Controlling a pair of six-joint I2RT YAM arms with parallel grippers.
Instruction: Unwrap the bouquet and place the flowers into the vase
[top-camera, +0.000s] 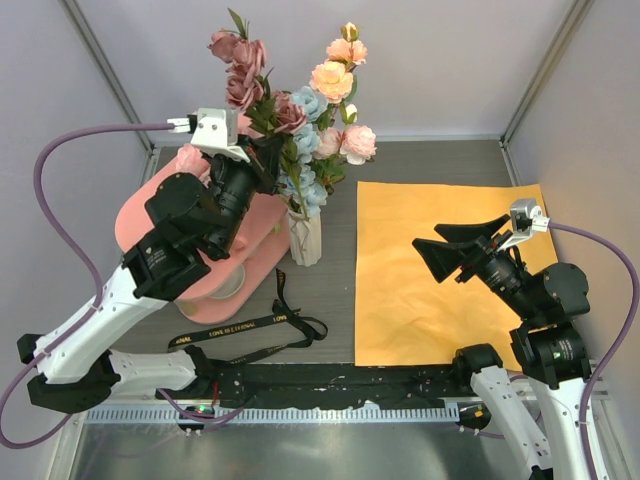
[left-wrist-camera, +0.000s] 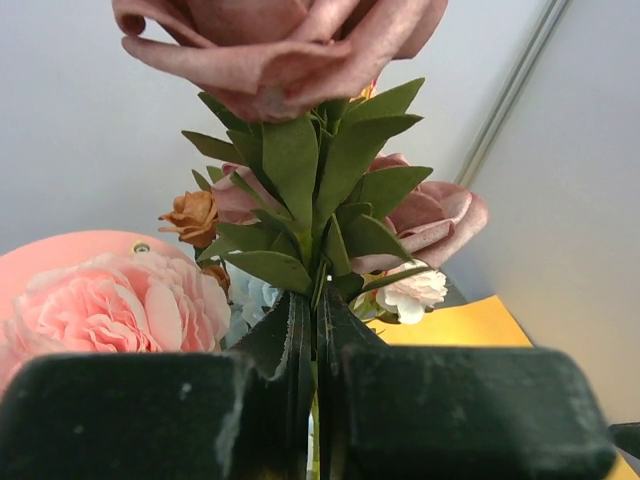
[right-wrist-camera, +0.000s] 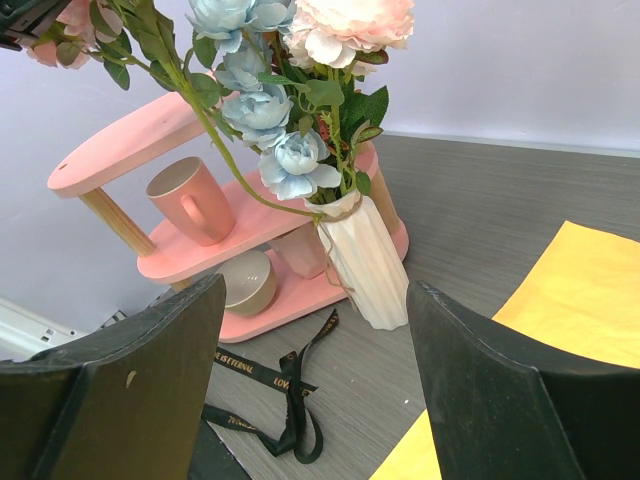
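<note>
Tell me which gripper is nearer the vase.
Left. The left gripper is just above-left of the vase, shut on a mauve flower's stem. The right gripper hangs open over the orange paper, well off to the vase's right.

vase: white, ribbed, upright | flowers: stems inside it | orange paper: spread flat

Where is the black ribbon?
Top view: the ribbon lies loose on the table, left of the orange paper, in front of the vase and pink shelf.
</note>
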